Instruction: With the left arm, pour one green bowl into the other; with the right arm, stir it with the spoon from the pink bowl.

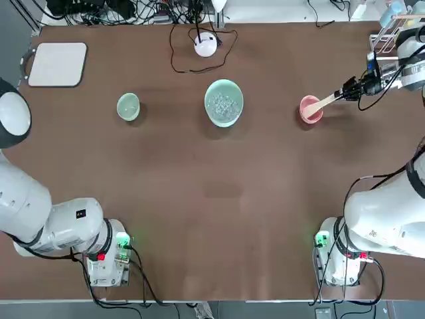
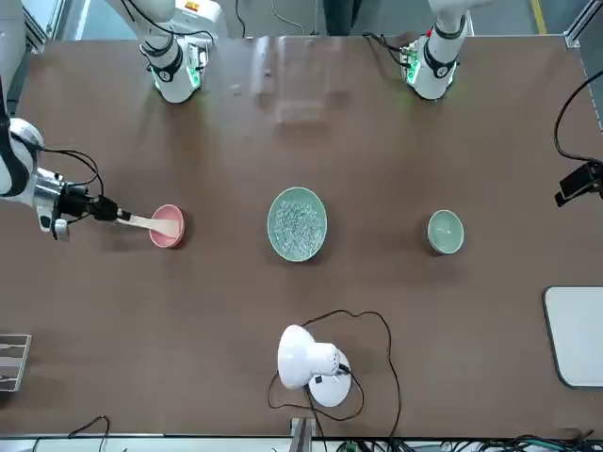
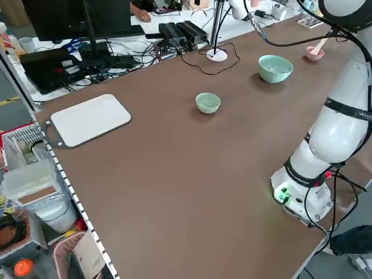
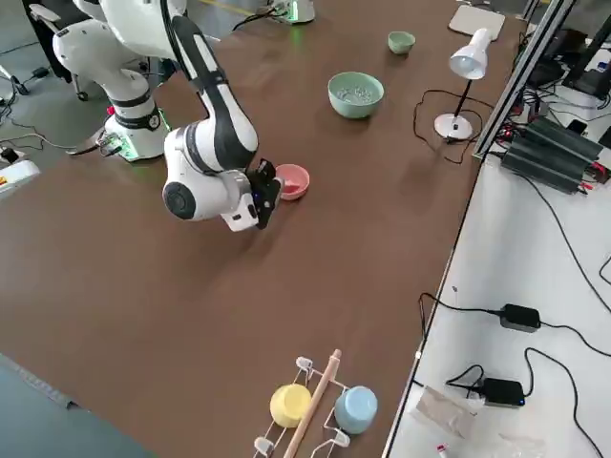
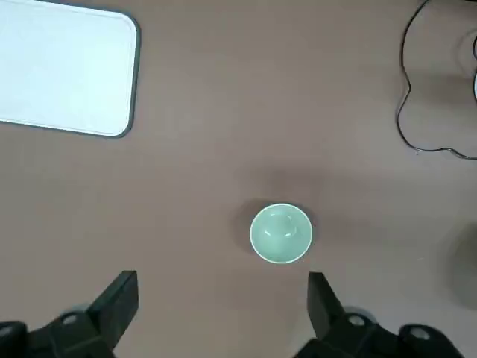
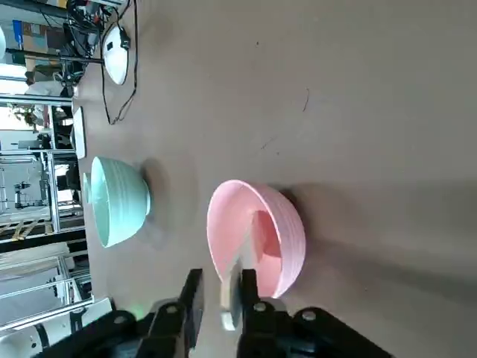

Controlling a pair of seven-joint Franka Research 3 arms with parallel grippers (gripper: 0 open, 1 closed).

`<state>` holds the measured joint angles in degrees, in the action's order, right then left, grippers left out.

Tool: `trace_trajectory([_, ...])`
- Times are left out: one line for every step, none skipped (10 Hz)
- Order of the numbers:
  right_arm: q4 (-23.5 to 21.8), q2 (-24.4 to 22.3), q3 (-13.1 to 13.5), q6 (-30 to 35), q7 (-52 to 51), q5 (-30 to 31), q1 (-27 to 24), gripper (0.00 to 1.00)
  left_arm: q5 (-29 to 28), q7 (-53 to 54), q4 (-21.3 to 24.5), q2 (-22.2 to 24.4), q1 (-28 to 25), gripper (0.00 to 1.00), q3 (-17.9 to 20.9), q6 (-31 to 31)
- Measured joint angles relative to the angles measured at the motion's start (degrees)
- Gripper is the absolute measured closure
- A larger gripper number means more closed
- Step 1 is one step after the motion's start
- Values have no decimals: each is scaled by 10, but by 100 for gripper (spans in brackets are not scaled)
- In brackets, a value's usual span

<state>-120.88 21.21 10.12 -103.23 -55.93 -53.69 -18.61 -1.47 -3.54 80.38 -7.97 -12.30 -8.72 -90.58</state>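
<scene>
Robotics lab, not a home. Two white arms bolted to a big brown table [image 1: 219, 219], green status lights at the bases. Side bench [image 3: 133, 29] crowded with monitor [image 3: 75, 17], black power bricks [image 4: 554, 153], loose cables. Aluminium frame post [image 4: 520, 72] along table edge. Desk lamp [image 2: 306, 363] with trailing cord on the tabletop. Plastic storage bins [image 3: 35, 186] stacked beside the table.

We see three bowls in a row across the table [image 1: 212, 219]: the small bowl [image 1: 128, 106] toward the left edge, the large bowl [image 1: 224, 102] midway, the third bowl [image 1: 310, 109] toward the right edge (the spoon [image 1: 324, 102] rests in it). Behind the large bowl, near the far edge, stands a desk lamp [image 1: 206, 44]; a board [image 1: 58, 64] lies in the far left corner.
</scene>
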Motion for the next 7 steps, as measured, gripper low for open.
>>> trace_trajectory([5, 6, 0, 0, 0, 0, 0, 67, 0, 0, 0, 0, 0, 0, 0, 0])
trace_trajectory([11, 12, 0, 0, -1, -1, 0, 52, 0, 0, 0, 0, 0, 0, 0, 0])
trace_trajectory([16, 18, -1, 0, -3, -1, 0, 35, 0, 0, 0, 0, 0, 0, 0, 0])
trace_trajectory([21, 24, -1, -1, -7, -2, 0, 30, 0, 0, 0, 0, 0, 0, 0, 0])
trace_trajectory([26, 29, -1, -2, -9, -3, 0, 29, 0, 0, 0, 0, 0, 0, 0, 0])
trace_trajectory([29, 34, -2, -2, -10, -3, 0, 29, 0, 0, 0, 0, 0, 0, 0, 0])
trace_trajectory([31, 37, -2, -2, -10, -3, 0, 26, 0, 0, 0, 0, 0, 0, 0, 0])
